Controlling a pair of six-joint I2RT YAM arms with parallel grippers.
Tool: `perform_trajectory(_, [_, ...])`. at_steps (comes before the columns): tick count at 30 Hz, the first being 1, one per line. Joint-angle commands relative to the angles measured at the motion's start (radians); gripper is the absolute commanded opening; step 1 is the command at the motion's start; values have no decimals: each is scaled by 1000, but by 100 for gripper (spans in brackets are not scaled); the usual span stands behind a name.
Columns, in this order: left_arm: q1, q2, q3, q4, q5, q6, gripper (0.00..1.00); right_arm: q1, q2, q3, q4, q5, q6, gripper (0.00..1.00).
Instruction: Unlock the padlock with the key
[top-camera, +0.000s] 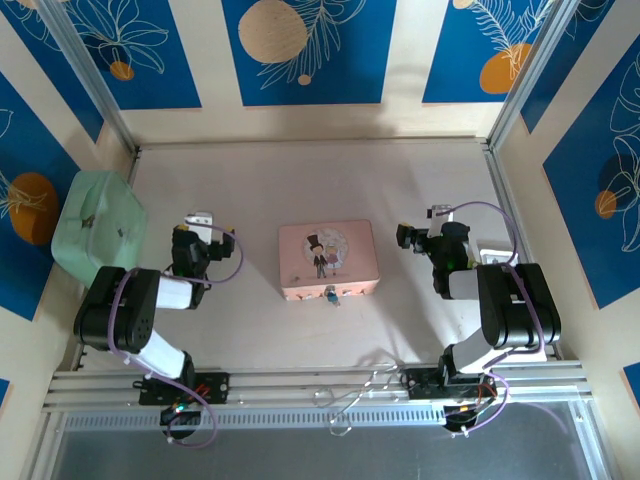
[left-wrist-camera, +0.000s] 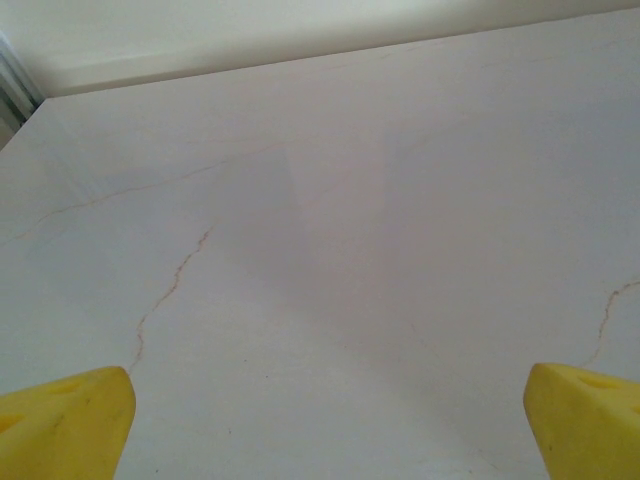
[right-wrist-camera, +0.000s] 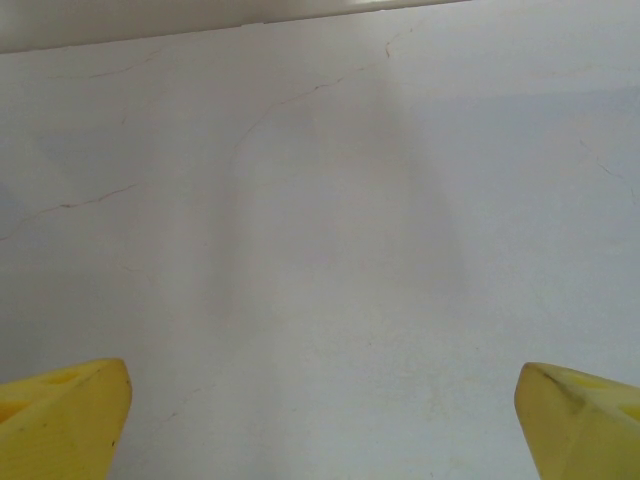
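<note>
The padlock (top-camera: 331, 294) sits near the middle of the table (top-camera: 250, 190), touching the near edge of a pink box (top-camera: 328, 258). It is tiny, blue with a silvery bit, and too small for me to tell how its shackle stands. The box lid carries a cartoon couple, one in a top hat, and I can't read any writing on it. A pale green object (top-camera: 97, 225) rests at the table's left edge, against the wall. The left arm (top-camera: 130, 315) stands well left of the box and the right arm (top-camera: 510, 300) well right of it. The left hand (left-wrist-camera: 325, 425) is released, its yellow fingertips (left-wrist-camera: 62, 425) spread wide over bare, faintly cracked table. The right hand (right-wrist-camera: 320, 420) is likewise released, its fingertips (right-wrist-camera: 60, 415) wide apart with nothing between them. Blue panels (top-camera: 300, 50) with white leaves and orange discs line the walls.
</note>
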Motion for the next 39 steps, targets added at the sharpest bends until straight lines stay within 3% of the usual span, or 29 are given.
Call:
perform_trajectory(1, [-7,1,3,20,-5,6,99,-4,-12,20,17,-11,-2,99])
perform_trajectory(12, [5,1,9,7,16,0,99,-3,-23,27,-1,12,8,99])
perform_trajectory(13, [4,-12,17,-10,-3,1,99,4,-60,55,-77,57,20,99])
perform_trajectory(14, [-4,-64,52,-120,-25,6,99,20,-125,126,-260,124,32,99])
perform_trajectory(16, [-16,-193,202,-461,-70,-6,99,30,-230,338,-714,256,220,99])
perform_trajectory(18, [-19,-306,340,-700,-223,-164,99,5,-277,525,-1077,220,416,99])
perform_trajectory(20, [-17,-405,438,-893,-225,-316,99,-4,-286,573,-1194,203,530,99])
perform_trajectory(22, [-24,-451,502,-1059,-115,-455,100,-45,-294,547,-1217,48,583,99])
perform_trajectory(24, [-75,-473,514,-1169,-48,-595,95,-41,-289,576,-1341,12,639,99])
perform_trajectory(27, [-278,-528,447,-1207,-50,-726,93,130,-288,660,-1561,127,677,99])
perform_trajectory(29, [-460,-554,415,-1226,-71,-765,94,338,-319,690,-1671,294,708,99])
perform_trajectory(32, [-672,-579,379,-1262,-140,-839,98,638,-406,649,-1702,412,752,100])
perform_trajectory(35, [-796,-590,362,-1309,-145,-918,92,797,-481,566,-1668,354,815,95])
perform_trajectory(39, [-867,-598,318,-1273,-89,-981,87,948,-520,486,-1646,367,893,91])
